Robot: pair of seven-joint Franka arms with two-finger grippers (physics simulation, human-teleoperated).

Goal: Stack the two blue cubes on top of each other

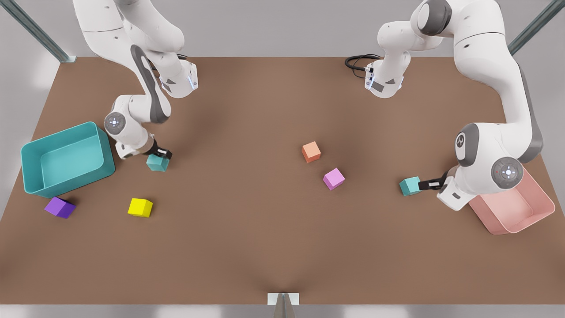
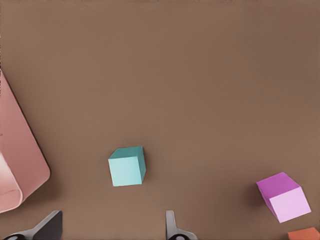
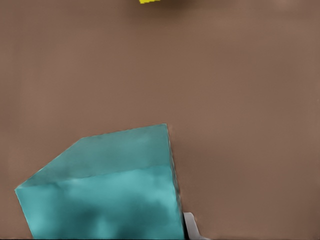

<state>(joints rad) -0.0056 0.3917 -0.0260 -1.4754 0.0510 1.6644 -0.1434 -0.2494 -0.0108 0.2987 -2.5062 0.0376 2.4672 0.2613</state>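
Note:
One blue cube [image 1: 157, 163] lies beside the teal bin at the front view's left. My right gripper [image 1: 160, 154] is down on it, and the right wrist view has this blue cube [image 3: 105, 200] very close and tilted. The other blue cube [image 1: 409, 186] rests on the table at the front view's right, near the pink bin. My left gripper [image 1: 426, 183] points at it, low over the table. In the left wrist view that blue cube [image 2: 127, 166] sits just beyond my left gripper [image 2: 110, 220], which is open and holds nothing.
A teal bin [image 1: 31, 152] stands at the front view's left and a pink bin [image 1: 543, 212] at its right. Loose on the brown table are a purple cube [image 1: 59, 207], a yellow cube [image 1: 140, 207], an orange cube [image 1: 311, 151] and a pink cube [image 1: 333, 178].

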